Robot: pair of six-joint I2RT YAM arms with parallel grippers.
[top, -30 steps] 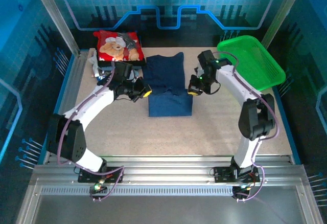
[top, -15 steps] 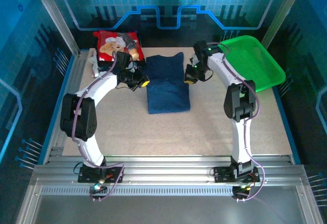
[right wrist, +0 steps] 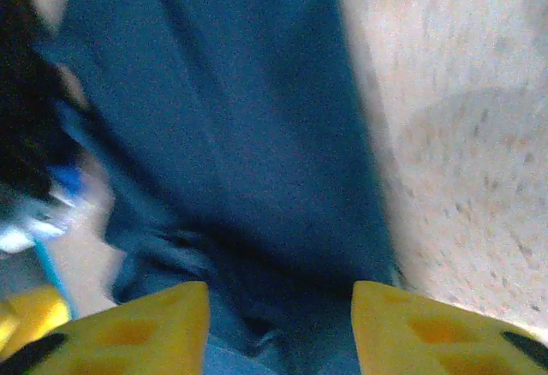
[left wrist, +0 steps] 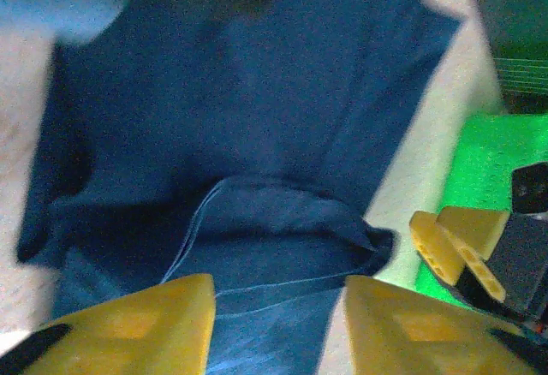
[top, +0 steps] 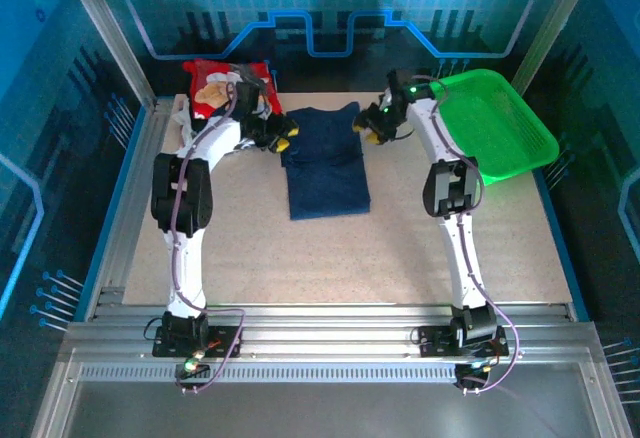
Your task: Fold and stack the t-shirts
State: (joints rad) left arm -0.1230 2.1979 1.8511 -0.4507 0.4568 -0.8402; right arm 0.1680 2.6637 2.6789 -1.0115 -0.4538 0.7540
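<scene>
Tools at far corners of the navy t-shirt (top: 325, 178)
Left tool (top: 283, 141) and right tool (top: 372, 130) gape wide (navy cloth between the fingers); the shirt lies folded, far middle of the counter (top: 300, 258).

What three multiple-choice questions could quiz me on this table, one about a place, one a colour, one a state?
1. Where does the green plastic mesh basket sit? A. far right B. far left C. near edge
2. What colour is the soft cloth t-shirt at the middle of the table? A. red B. white C. navy blue
3. How does that t-shirt lie? A. spread out, sleeves wide B. folded narrow C. balled up
Answers: 1 A, at the far right corner; 2 C, dark blue from above; 3 B, a tidy rectangle.
</scene>
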